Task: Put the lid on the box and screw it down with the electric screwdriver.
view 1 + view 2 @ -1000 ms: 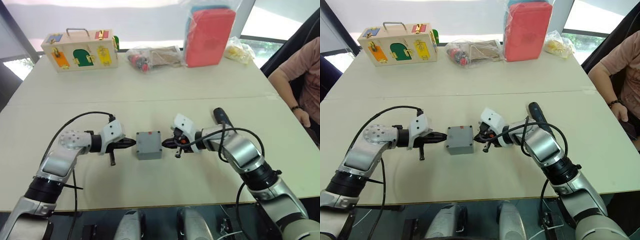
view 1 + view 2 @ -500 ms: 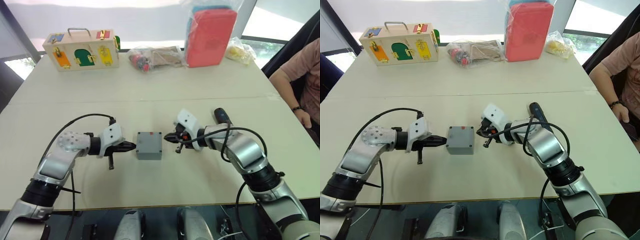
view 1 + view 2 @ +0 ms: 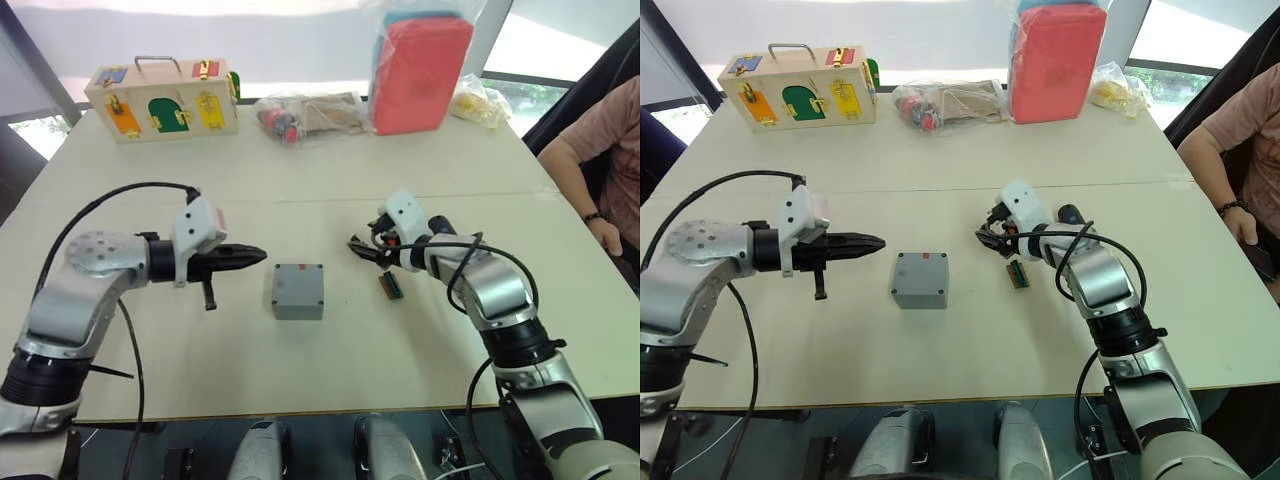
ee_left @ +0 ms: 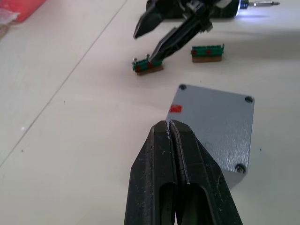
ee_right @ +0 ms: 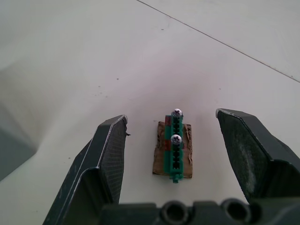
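Note:
The grey box [image 3: 298,306] stands mid-table with the lid [image 3: 298,282] lying flat on top of it; the lid's corner screw spots show in the left wrist view [image 4: 213,123]. My left gripper [image 3: 256,256] is shut and empty, hovering a short way left of the box with its tips pointing at it. My right gripper [image 5: 172,116] is open to the right of the box, its fingers either side of a small green screw holder [image 5: 174,147] on the table, touching nothing. The electric screwdriver [image 3: 1070,214] lies behind my right forearm, and its lit tip [image 4: 253,3] shows in the left wrist view.
A second green screw holder [image 3: 390,285] lies just in front of the right gripper. At the far edge stand a wooden box with coloured doors [image 3: 160,100], plastic bags [image 3: 305,113] and a red case [image 3: 420,70]. A person's arm [image 3: 600,150] rests at the right edge.
Both grippers have moved from the box's sides, the left straight up and the right mostly toward the far side of the table and a little to the right. The right gripper has opened. The box with its lid stays put.

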